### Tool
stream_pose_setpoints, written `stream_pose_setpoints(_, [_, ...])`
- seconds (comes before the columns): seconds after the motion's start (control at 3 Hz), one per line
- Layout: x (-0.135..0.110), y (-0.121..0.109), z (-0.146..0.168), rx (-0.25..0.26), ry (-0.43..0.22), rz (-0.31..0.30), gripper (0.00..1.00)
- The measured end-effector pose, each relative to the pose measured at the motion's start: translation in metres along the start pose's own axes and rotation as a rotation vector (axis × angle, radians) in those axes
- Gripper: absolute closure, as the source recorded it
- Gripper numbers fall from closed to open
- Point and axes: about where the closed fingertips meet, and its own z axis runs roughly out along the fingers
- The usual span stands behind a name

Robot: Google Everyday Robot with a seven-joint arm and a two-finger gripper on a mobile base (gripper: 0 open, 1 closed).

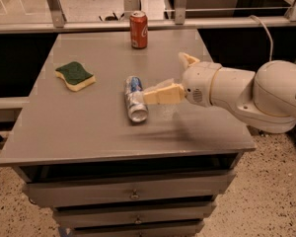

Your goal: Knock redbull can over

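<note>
Illumination: overhead, diffuse, warm-tinted. The table (89,127) top is evenly lit, with a paler sheen toward its far edge. The drawer fronts (133,194) below sit in dim shade, and the recess under the top is near black. The gripper (164,76), above the table's right-centre with jaws spread, and its white arm (266,95) cast a broad, soft-edged shadow toward the near edge. The arm shell reads bright. There is a small highlight on the silver end of the lying redbull can (135,100). The floor (79,6) beyond is brightest.
</note>
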Motion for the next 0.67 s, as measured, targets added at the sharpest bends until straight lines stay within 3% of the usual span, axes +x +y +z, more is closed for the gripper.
stream_pose_setpoints(0.33, [0.008, -0.008, -0.024, 0.016, -0.005, 0.019, 0.00])
stream_pose_setpoints(0.67, [0.010, -0.015, -0.047, -0.018, -0.003, 0.016, 0.00])
